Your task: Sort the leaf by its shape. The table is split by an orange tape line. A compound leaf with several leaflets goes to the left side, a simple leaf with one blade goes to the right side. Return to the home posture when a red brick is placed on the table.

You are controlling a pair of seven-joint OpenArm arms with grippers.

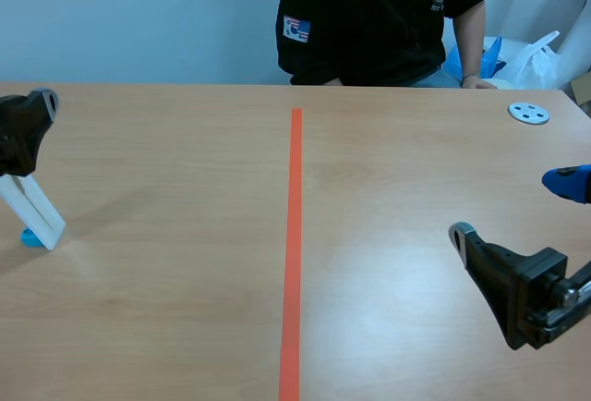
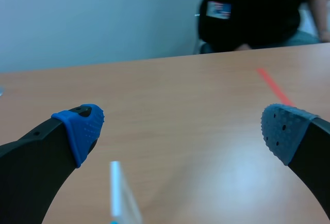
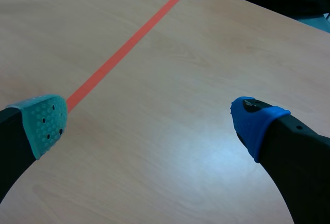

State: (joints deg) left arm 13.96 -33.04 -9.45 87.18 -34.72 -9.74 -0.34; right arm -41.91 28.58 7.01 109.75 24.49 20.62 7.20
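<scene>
No leaf and no red brick show in any view. The orange tape line (image 1: 294, 235) runs down the middle of the wooden table (image 1: 166, 281). My left gripper (image 1: 28, 128) hangs at the table's left edge; in its wrist view the left gripper (image 2: 183, 131) is open, nothing held, with the tape line (image 2: 273, 87) ahead to its right. My right gripper (image 1: 512, 207) sits low at the right; its wrist view shows the right gripper (image 3: 149, 123) open over bare wood, the tape line (image 3: 124, 48) ahead to its left.
A white upright strip (image 1: 35, 212) with a blue foot stands under the left gripper, also the strip (image 2: 119, 190) between its fingers. A small white disc (image 1: 529, 113) lies far right. A person (image 1: 379, 13) sits across the table, with plastic bags (image 1: 531, 59) behind.
</scene>
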